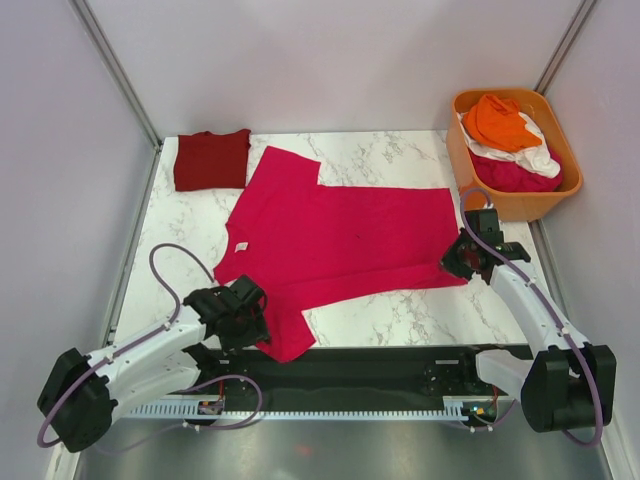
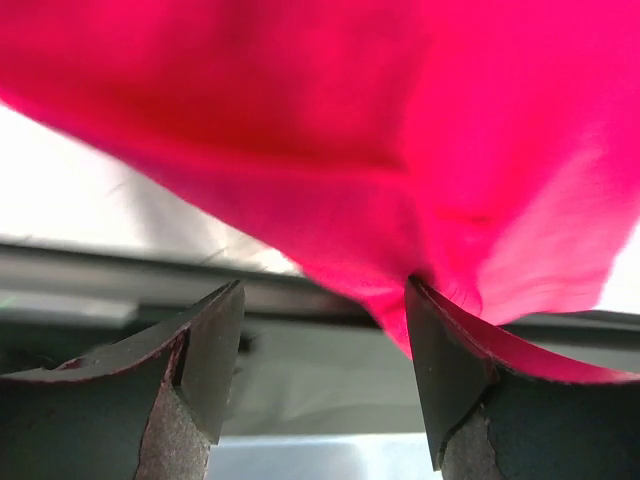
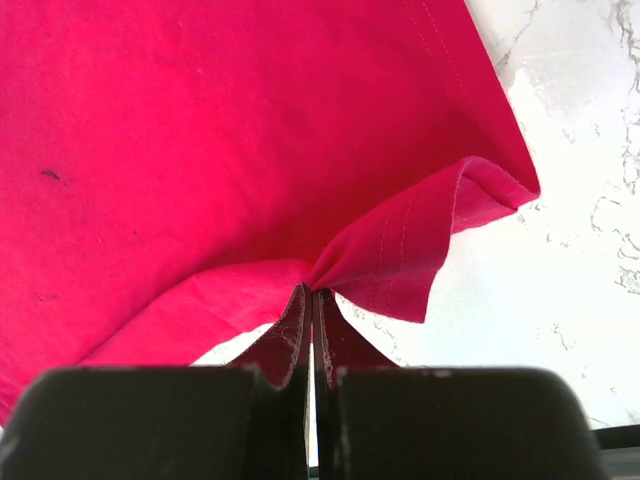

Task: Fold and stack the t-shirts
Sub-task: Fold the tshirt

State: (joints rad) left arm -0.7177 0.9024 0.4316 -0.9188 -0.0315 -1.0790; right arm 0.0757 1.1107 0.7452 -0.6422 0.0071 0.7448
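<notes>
A bright magenta-pink t-shirt (image 1: 340,235) lies spread flat across the marble table (image 1: 400,150), one sleeve reaching the near edge. My left gripper (image 1: 250,315) is at that near sleeve with its jaws open. In the left wrist view the sleeve (image 2: 400,150) drapes over the right fingertip (image 2: 440,350) and part of its edge sits between the fingers of the left gripper (image 2: 322,290). My right gripper (image 1: 462,255) is shut on the shirt's right hem corner. The right wrist view shows the cloth (image 3: 250,150) bunched at the tips of the right gripper (image 3: 312,292). A folded maroon t-shirt (image 1: 211,158) lies at the back left.
An orange plastic tub (image 1: 520,204) stands at the back right, just behind my right gripper. It holds an orange shirt (image 1: 497,120), a white one (image 1: 535,155) and a pink one (image 1: 525,177). A dark rail runs along the table's near edge (image 1: 380,365).
</notes>
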